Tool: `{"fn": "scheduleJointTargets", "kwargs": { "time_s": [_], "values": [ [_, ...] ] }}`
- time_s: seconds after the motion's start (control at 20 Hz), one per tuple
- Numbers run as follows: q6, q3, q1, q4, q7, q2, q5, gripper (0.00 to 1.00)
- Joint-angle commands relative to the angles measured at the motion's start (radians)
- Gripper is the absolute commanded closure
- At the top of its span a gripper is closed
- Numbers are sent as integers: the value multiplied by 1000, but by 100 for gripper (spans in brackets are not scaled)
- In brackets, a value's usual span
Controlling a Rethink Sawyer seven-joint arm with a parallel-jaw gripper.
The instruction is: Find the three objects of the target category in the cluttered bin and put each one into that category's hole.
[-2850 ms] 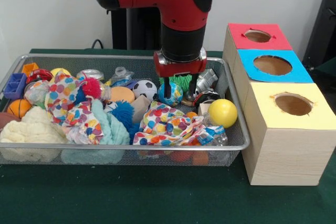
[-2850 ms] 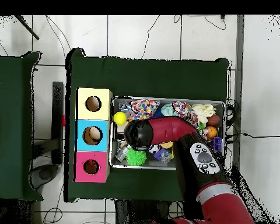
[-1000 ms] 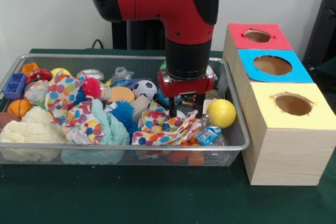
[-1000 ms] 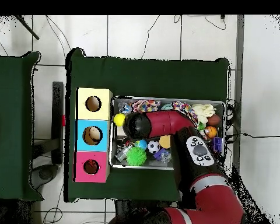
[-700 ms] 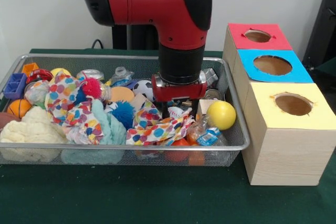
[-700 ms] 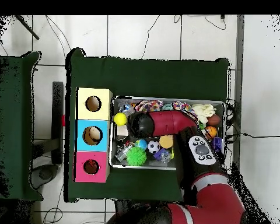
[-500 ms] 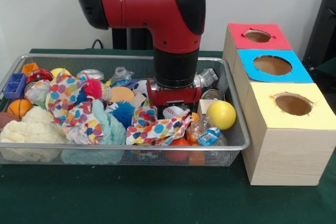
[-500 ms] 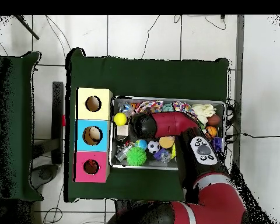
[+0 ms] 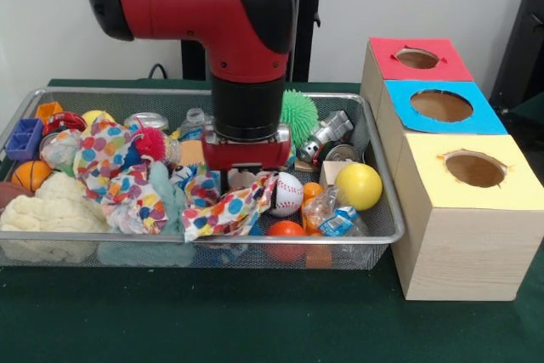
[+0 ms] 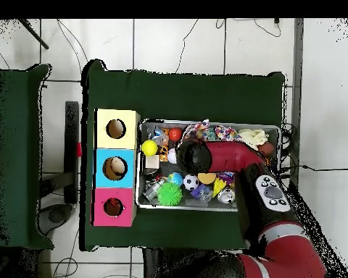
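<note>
Low in the crowded bin, tool presses into polka-dot cloth.

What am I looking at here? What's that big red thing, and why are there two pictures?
The big red thing is a robot arm. One picture is taken from across the table, the other from straight above, so the sides look swapped. On the green table sits a wire bin full of toys and cloths: a yellow ball, a baseball, a spiky green ball, an orange ball. Beside it stand three wooden boxes with round holes, topped red, blue and yellow. The arm's lower end is pressed into a spotted cloth; I cannot see whether it holds anything.
</note>
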Motion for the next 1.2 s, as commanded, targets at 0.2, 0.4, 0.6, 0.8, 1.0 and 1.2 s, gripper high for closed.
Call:
{"fn": "scheduleJointTargets", "kwargs": {
  "time_s": [0.2, 0.4, 0.6, 0.8, 1.0, 1.2],
  "values": [
    [30, 39, -144, 64, -92, -112, -54, 0],
    [44, 47, -176, 97, -104, -153, -56, 0],
    [11, 36, -181, 130, -65, -161, -68, 0],
    [7, 2, -169, 178, -17, -195, -70, 0],
    [-3, -40, -156, 239, 35, -218, -63, 0],
    [-24, -89, -130, 303, 104, -232, -51, 0]
  ]
}}
